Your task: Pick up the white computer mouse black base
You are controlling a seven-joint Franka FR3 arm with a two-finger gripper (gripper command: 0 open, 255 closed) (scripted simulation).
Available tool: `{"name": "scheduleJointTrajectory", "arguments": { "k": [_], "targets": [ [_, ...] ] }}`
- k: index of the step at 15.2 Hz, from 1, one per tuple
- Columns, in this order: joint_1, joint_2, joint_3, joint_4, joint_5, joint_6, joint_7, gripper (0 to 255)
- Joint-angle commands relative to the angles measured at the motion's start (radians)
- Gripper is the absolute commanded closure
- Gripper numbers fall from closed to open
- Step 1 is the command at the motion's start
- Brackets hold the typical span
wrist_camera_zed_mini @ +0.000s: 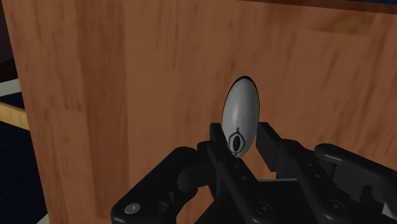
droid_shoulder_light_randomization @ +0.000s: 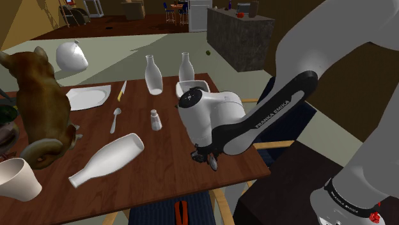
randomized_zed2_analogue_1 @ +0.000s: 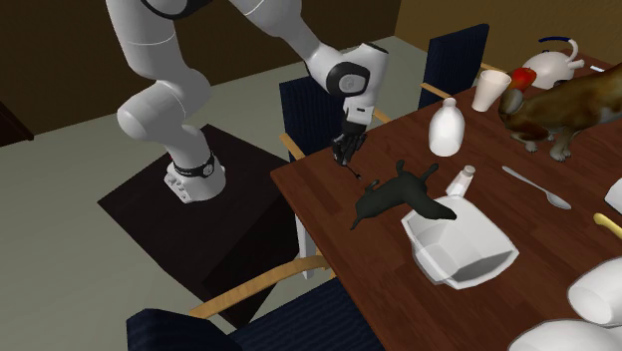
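The computer mouse (wrist_camera_zed_mini: 240, 111) is a slim grey-white oval with a dark wheel and a black underside. My black gripper (wrist_camera_zed_mini: 242, 137) is shut on its near end, one finger on each side. In the shoulder view the gripper (droid_shoulder_light_randomization: 208, 156) hangs below the white wrist, near the front right corner of the brown table (droid_shoulder_light_randomization: 172, 160), and the mouse (droid_shoulder_light_randomization: 213, 164) pokes out under it. In the second exterior view the gripper (randomized_zed2_analogue_1: 344, 152) is just above the table's near corner.
A white bottle (droid_shoulder_light_randomization: 109, 160) lies on its side to the shoulder view's left of the gripper. Farther back stand a small shaker (droid_shoulder_light_randomization: 155, 119), a spoon (droid_shoulder_light_randomization: 115, 118) and two upright bottles (droid_shoulder_light_randomization: 152, 73). A brown dog figure (droid_shoulder_light_randomization: 38, 102) fills the left. A black shape (randomized_zed2_analogue_1: 399, 194) and a white container (randomized_zed2_analogue_1: 459, 244) lie mid-table.
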Motion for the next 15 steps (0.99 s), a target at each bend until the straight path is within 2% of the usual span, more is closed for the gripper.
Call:
{"name": "scheduleJointTrajectory", "arguments": {
  "k": [1,12,15],
  "targets": [
    [-0.004,-0.022,0.007,0.004,0.021,-0.019,-0.015,255],
    [-0.02,-0.142,0.027,0.043,0.127,-0.137,-0.107,255],
    [-0.02,-0.153,0.028,0.048,0.136,-0.151,-0.116,255]
  ]
}}
